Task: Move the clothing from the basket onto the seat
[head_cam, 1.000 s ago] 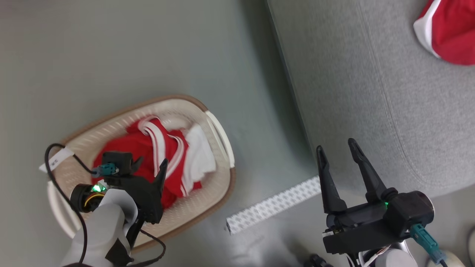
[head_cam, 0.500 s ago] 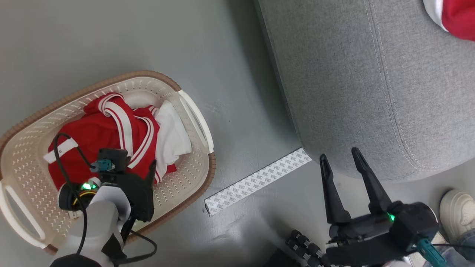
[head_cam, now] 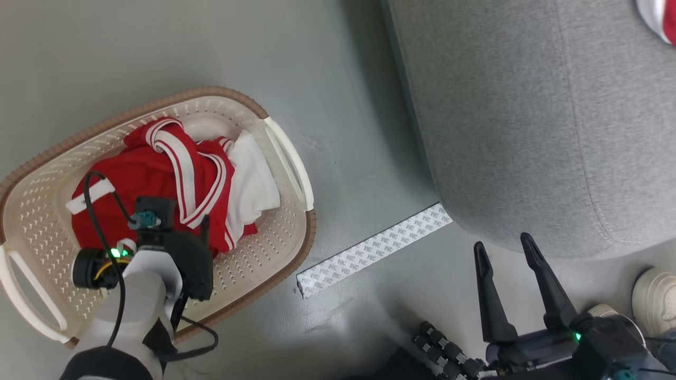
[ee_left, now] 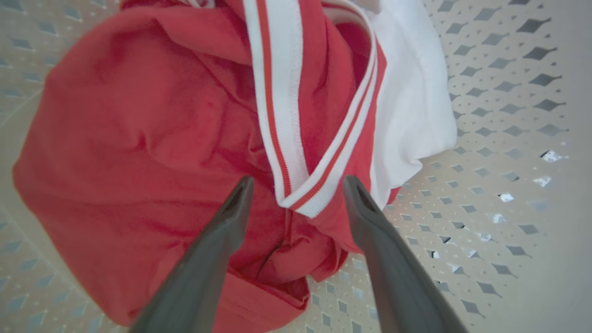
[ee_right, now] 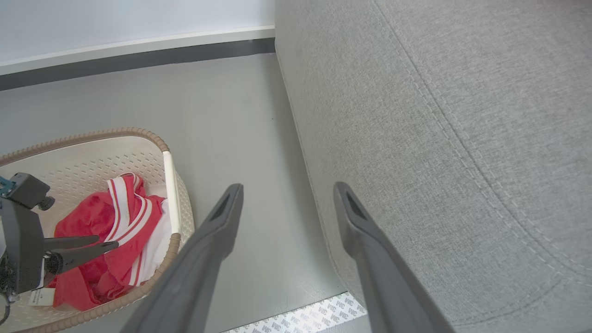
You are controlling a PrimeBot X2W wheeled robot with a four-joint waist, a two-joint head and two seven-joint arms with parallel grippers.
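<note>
left wrist view: left gripper, fingers apart, has sunk closer over the clothing in the basket, straddling a striped band; grasp imminent; right gripper spread, idle beside the seat

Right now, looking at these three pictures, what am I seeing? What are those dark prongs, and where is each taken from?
It is a two-armed robot; the dark prongs are its grippers. One picture looks down from its head, the other two from cameras on each wrist, along that gripper's fingers. On the floor sits a basket with red-and-white clothing in it, beside a grey seat where another red garment lies. The left gripper is open over the clothing, holding nothing. The right gripper is open and empty, near the seat's corner.
</note>
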